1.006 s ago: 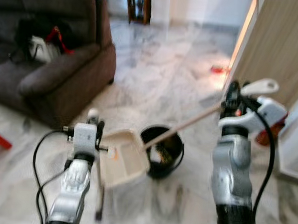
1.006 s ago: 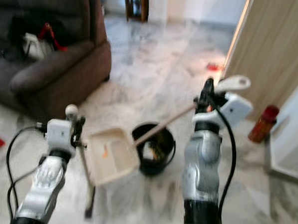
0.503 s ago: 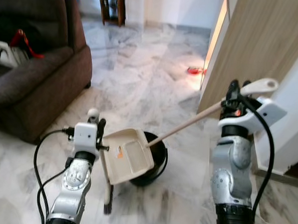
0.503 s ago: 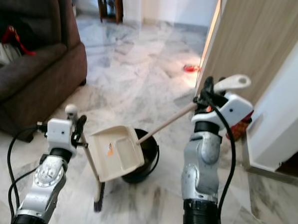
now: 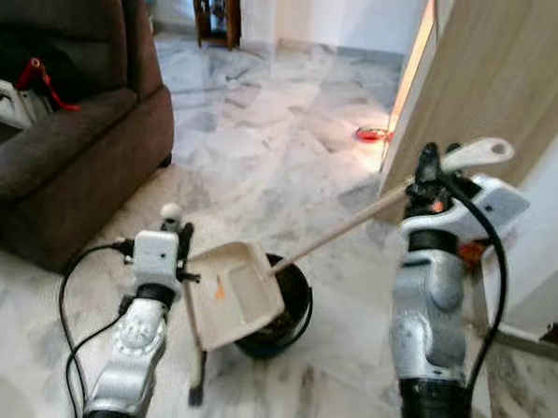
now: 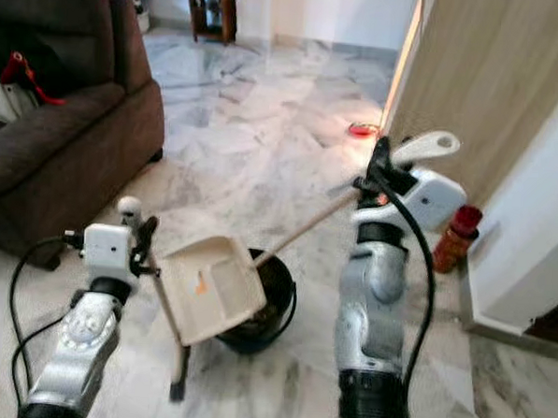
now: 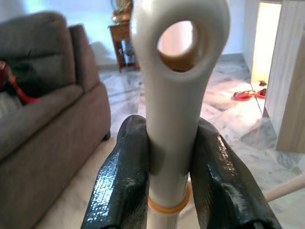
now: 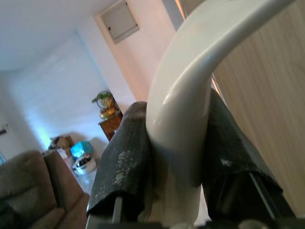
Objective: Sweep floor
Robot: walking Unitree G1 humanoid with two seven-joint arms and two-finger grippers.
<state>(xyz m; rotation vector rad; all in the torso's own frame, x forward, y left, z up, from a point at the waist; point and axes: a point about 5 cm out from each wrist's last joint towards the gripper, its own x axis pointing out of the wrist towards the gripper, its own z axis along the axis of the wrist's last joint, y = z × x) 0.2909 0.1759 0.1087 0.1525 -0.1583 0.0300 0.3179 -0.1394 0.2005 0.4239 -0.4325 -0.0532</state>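
Marble floor [image 5: 293,125] underneath, round black bucket [image 5: 288,308] sitting on it, cream plastic dustpan [image 5: 235,294] tilted over the bucket. Right gripper [image 8: 176,143] is clamped tight on the dustpan's long handle [image 5: 353,227]; left gripper [image 7: 174,162] squeezes the cream broom handle [image 7: 174,95], brush end touching the floor beside the bucket.

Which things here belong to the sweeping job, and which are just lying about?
Job:
- left gripper shut on broom handle
- right gripper shut on dustpan handle
- dustpan, over black bucket

Lying about:
- brown sofa
- red bottle
- red item on floor
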